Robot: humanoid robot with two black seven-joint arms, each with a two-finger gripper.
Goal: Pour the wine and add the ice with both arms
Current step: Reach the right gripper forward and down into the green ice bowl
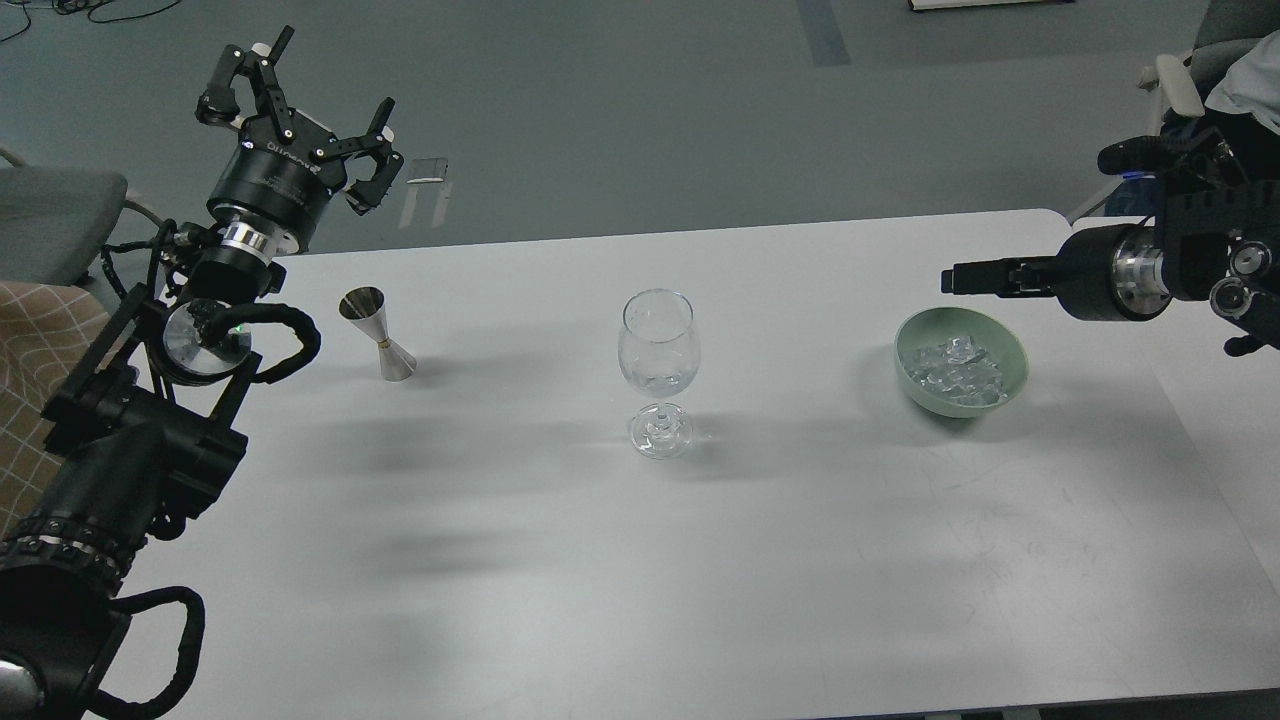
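A clear wine glass (pixel 658 352) stands upright mid-table. A steel jigger (pixel 378 333) stands to its left. A green bowl (pixel 1008 357) at the right holds the ice (pixel 953 366), a heap of small clear cubes. My left gripper (pixel 300 105) is open and empty, raised beyond the table's far edge, up and left of the jigger. My right gripper (pixel 958 279) points left, just above the bowl's far rim; it is seen edge-on and its fingers cannot be told apart.
The white table (pixel 560 560) has a rounded far right corner. A grey chair (pixel 50 220) stands at the left and another chair (pixel 1180 80) at the far right. A small metal piece (pixel 428 170) lies on the floor beyond the table.
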